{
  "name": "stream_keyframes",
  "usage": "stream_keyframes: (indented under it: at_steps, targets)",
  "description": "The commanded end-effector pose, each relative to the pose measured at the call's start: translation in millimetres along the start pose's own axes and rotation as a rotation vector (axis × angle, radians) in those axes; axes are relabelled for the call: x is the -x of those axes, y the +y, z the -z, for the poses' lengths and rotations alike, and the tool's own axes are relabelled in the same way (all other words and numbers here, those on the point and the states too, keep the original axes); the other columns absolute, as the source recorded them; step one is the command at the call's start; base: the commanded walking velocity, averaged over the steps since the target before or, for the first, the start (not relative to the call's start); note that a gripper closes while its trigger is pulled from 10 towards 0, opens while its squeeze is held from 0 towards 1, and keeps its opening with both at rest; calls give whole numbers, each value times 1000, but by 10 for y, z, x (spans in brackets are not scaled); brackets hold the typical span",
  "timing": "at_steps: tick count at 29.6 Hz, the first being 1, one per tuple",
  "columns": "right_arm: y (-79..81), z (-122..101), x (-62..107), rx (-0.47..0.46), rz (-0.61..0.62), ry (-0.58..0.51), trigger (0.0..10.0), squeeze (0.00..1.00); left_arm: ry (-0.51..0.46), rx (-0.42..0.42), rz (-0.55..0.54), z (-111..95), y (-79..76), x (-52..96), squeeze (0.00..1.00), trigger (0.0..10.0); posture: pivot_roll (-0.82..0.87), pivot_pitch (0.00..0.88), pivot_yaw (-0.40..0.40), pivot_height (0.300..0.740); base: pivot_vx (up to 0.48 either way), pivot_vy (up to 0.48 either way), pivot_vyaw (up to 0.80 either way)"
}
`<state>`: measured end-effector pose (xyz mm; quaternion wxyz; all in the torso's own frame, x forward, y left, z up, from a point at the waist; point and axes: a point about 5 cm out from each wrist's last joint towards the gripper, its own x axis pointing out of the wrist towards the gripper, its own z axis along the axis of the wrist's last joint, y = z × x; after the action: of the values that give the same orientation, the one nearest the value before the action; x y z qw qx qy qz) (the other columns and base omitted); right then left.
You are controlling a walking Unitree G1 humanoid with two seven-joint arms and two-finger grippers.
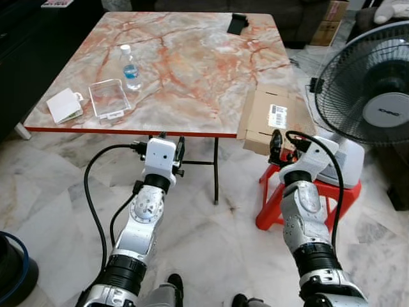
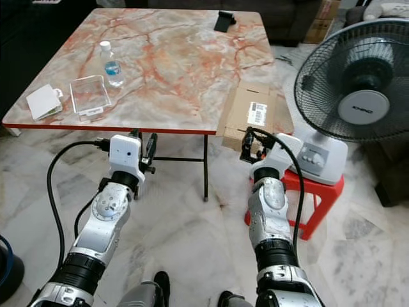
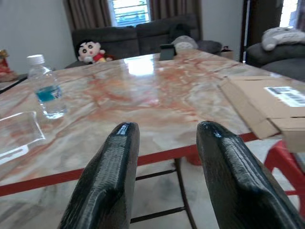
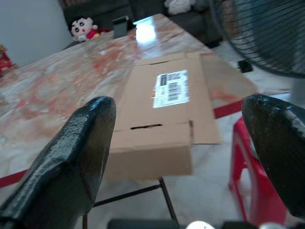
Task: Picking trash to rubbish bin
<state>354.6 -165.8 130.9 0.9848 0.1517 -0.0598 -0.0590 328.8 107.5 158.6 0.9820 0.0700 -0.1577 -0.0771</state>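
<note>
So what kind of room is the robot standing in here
Most likely a home living room. A dark grey sofa with a cartoon plush doll sits behind the marble-patterned folding table, a standing fan rests on a red plastic stool, and the floor is marble tile.

Both silver arms reach forward toward table (image 1: 192, 70), bent at elbows. Left gripper (image 3: 164, 138) sits low, just in front of table's red edge, fingers (image 3: 110, 176) a little apart, holding nothing. Right gripper (image 4: 178, 124) is near table's right corner, fingers (image 4: 76, 152) spread wide, holding nothing. Black cables loop off both wrists.
</note>
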Motion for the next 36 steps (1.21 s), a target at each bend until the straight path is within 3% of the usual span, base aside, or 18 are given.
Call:
stream_keyframes:
  at_steps: [1, 19, 27, 36]
  targets:
    - [-4, 15, -9, -11, 10, 17, 10000, 0, 12, -4, 0, 20, 9, 12, 0, 10000, 112, 183, -21, 740, 0, 0, 0]
    - [33, -13, -26, -23, -6, 6, 10000, 0, 11, -2, -10, 16, 19, -1, 0, 10000, 108, 189, -21, 740, 0, 0, 0]
    - [113, -94, -60, -33, -47, -29, 10000, 0, 10, -4, -24, 13, 45, -10, 0, 10000, 107, 192, -24, 740, 266, 0, -418]
    - [177, -99, -62, -16, -75, -36, 10000, 0, 7, -5, -35, 8, 66, -18, 0, 10000, 110, 193, -28, 740, 285, 0, 0]
